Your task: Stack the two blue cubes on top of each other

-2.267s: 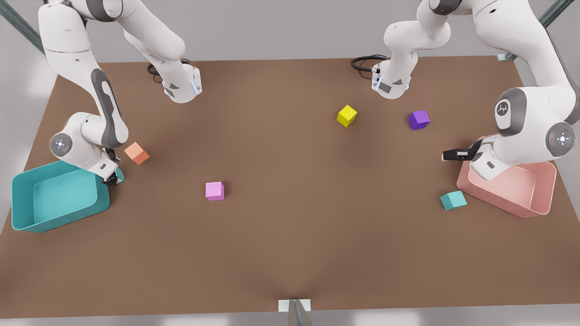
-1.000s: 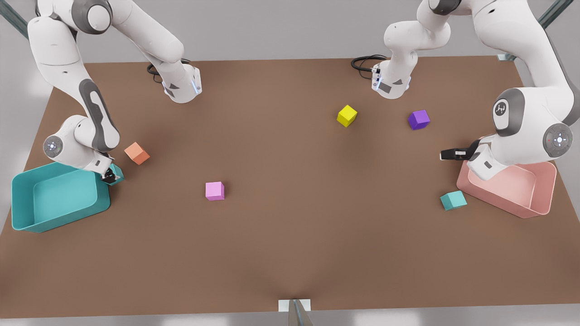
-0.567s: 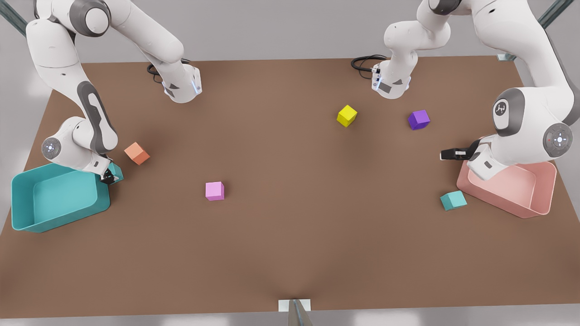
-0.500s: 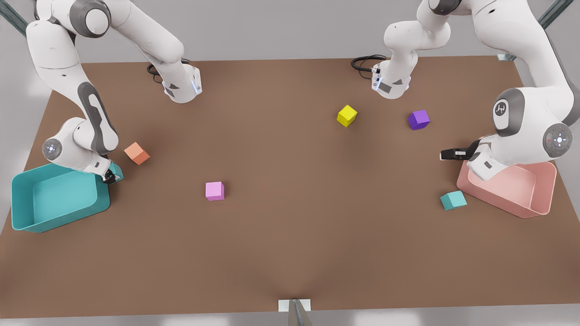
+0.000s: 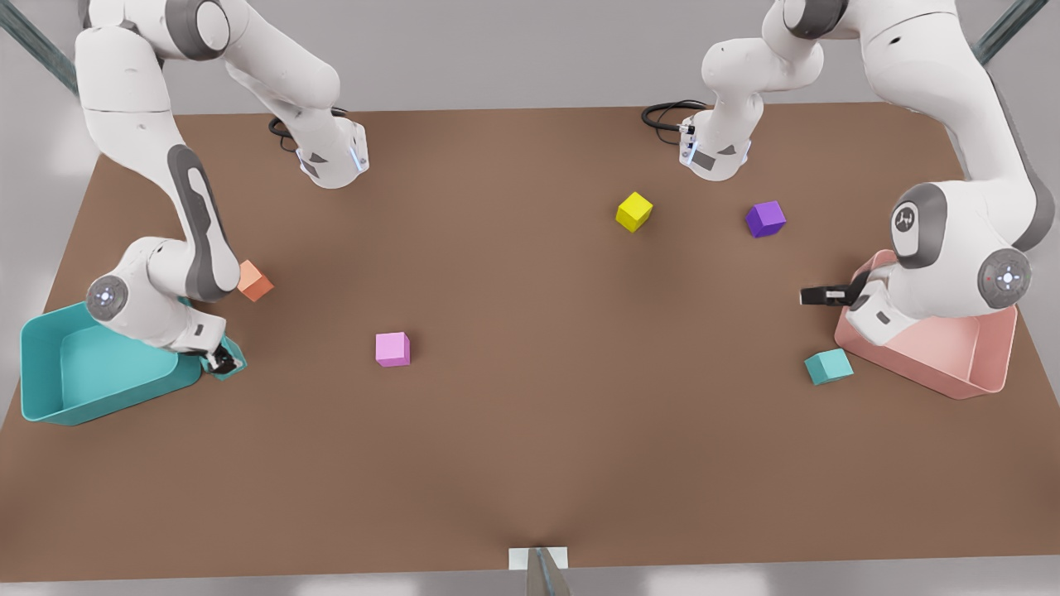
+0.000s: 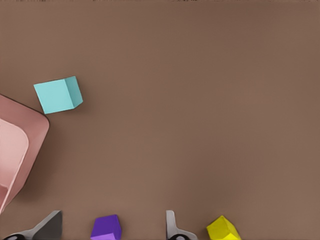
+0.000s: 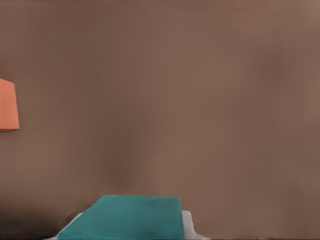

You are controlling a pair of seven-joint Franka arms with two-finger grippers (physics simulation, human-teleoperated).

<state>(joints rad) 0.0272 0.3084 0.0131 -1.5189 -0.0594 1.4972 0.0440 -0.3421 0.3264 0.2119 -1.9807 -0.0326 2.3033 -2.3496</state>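
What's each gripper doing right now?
Left gripper: open, empty, beside the pink bin.
Right gripper: shut on one small teal cube, by the teal bin.

The right end effector point(image 5: 222, 361) has carried its blue cube point(image 5: 234, 362) nearer the camera.

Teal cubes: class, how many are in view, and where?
2. One teal cube lies beside the pink bin; the other teal cube is gripped by the right gripper beside the teal bin.
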